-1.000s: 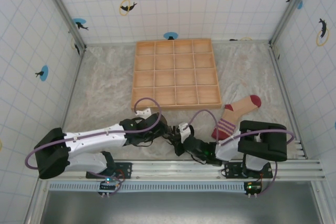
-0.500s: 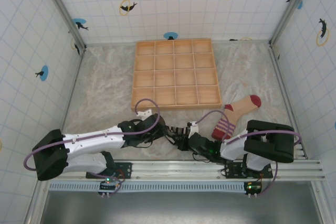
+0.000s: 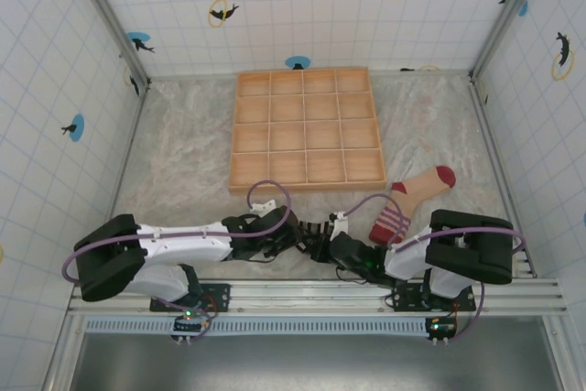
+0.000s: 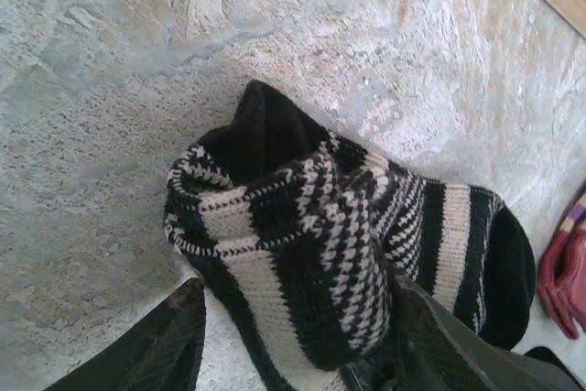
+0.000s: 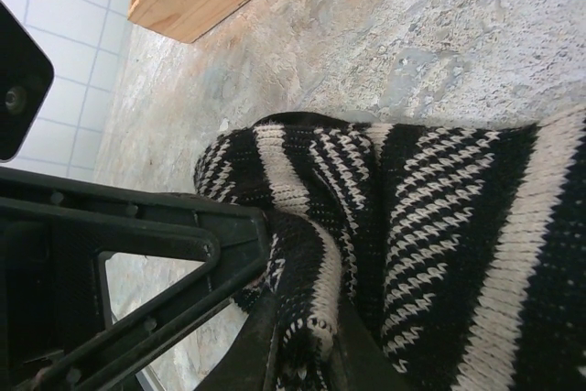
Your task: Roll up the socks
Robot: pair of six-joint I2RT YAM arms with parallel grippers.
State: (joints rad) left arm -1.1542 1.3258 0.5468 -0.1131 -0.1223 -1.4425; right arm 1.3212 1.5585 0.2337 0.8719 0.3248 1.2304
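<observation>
Two claws, one striped sock (image 4: 311, 254): left claw (image 4: 293, 345) straddles the bundle, right claw (image 5: 307, 354) pinches its fabric. The tan sock (image 3: 412, 195) lies nearby.

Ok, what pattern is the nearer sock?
The sock is black-and-white striped; best in left wrist view.

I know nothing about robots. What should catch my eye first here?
A bunched black-and-white striped sock lies near the front of the table, pinched by the right gripper, with the left gripper straddling it. To its right lies a tan sock with a red toe. Behind is a wooden grid tray.
</observation>
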